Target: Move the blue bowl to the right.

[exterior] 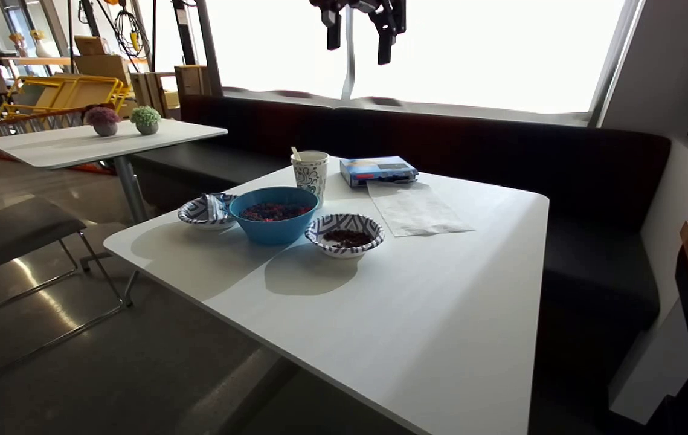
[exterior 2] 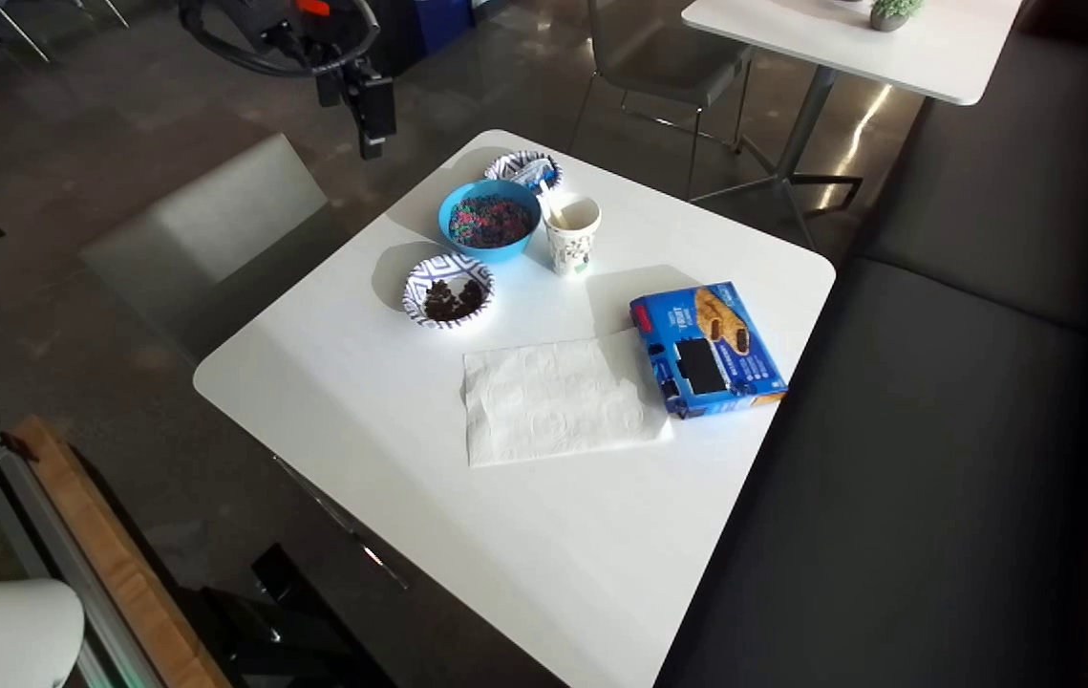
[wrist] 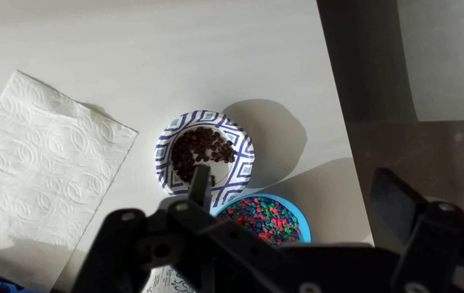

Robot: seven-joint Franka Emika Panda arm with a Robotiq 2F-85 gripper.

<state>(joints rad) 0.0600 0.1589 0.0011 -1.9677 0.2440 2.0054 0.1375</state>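
With your empty gripper [exterior: 359,57] spread wide, well apart from the blue bowl [exterior: 274,232], you are risking an off-centre descent toppling the cup [exterior: 311,173] beside it.

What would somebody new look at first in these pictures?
Probably the blue bowl, with red, green and blue bits inside, on the white table beside the patterned cup. Then maybe the blue box by the paper towel. Up high, the black gripper hangs open, holding nothing.
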